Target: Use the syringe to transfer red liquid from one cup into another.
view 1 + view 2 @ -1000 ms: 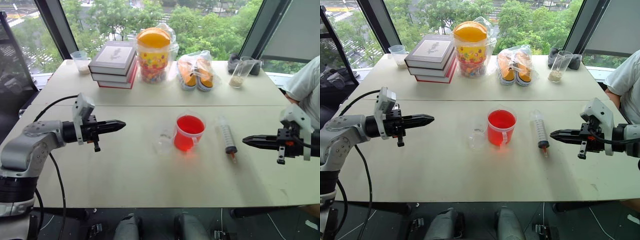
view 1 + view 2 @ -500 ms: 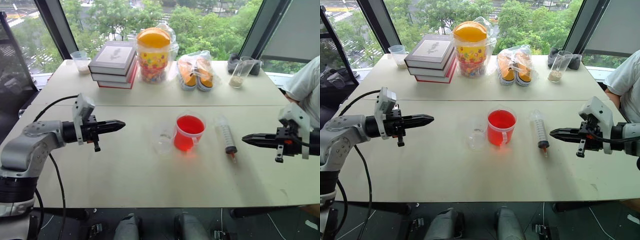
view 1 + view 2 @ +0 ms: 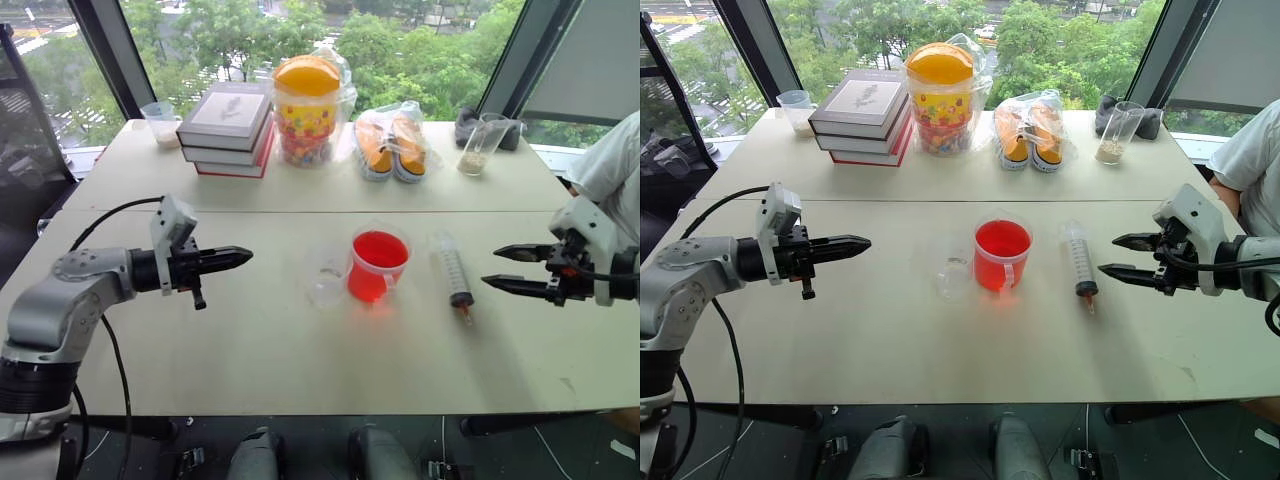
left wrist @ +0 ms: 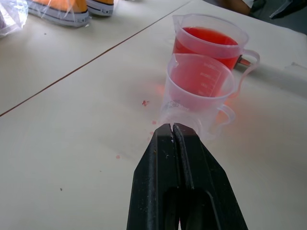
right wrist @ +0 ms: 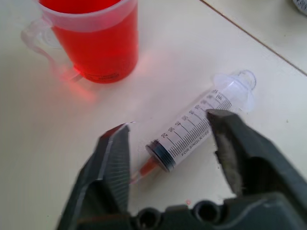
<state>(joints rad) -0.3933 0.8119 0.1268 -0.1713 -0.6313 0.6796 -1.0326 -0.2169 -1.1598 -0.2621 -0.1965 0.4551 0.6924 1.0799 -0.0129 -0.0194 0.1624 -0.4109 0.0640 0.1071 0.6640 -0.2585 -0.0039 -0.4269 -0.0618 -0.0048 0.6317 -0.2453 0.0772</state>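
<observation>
Two grippers hang over the near part of the pale table [image 3: 250, 370], one at each side. On the left, the left gripper [image 3: 244, 257] has its black fingers pressed together with nothing between them, and it points across the table toward the small clear cup [image 3: 326, 282], well short of it. On the right, the right gripper [image 3: 505, 268] has its jaws spread wide and empty, touching nothing, with the tips aimed at the syringe [image 3: 452, 269]. That syringe lies flat on the table just beside those tips; in the right wrist view its barrel sits in line with the gap between the two fingers, orange tip toward the camera and plunger flange away. To the left of the syringe stands the larger cup [image 3: 379, 265], filled with red liquid [image 3: 380, 250], and the small clear cup stands just beside it on its left. Farther back on the table are a stack of books [image 3: 228, 128], a yellow-lidded jar [image 3: 306, 112], a pair of bagged orange shoes [image 3: 392, 143] and a tall beaker [image 3: 480, 143] with beige grains.
</observation>
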